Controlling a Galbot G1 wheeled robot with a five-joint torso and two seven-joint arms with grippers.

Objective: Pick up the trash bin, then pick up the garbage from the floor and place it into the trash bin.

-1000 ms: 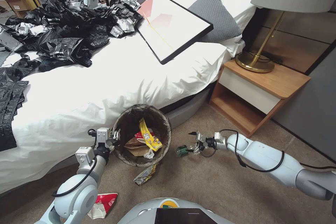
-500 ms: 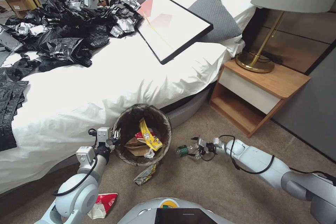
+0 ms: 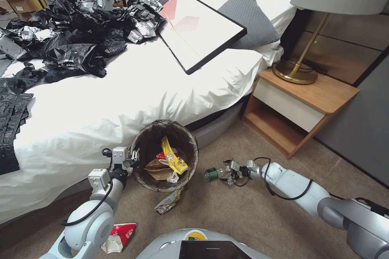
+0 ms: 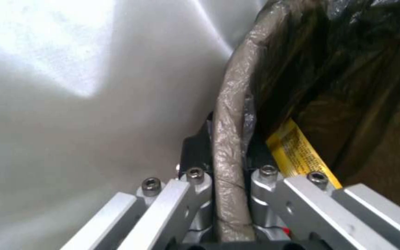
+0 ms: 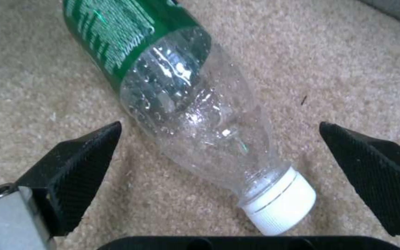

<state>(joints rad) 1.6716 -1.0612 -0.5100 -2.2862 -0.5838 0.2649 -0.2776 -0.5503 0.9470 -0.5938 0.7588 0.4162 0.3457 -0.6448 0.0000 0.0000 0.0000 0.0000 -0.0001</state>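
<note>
Red-and-white snack packet [image 3: 117, 236] is being left on the carpet [image 3: 243, 218] beside the left arm. Trash bin [image 3: 139, 145] rim is being clamped by the closed left gripper [image 3: 130, 158] beside the bed [image 3: 121, 97]; yellow wrapper [image 3: 172, 156] and tan paper bag [image 3: 158, 170] are being held inside. Clear bottle [image 3: 214, 173], lying on the carpet right of the bin, is being straddled by the wide-open, empty right gripper [image 3: 227, 172], fingers [image 5: 77, 166] not touching.
</note>
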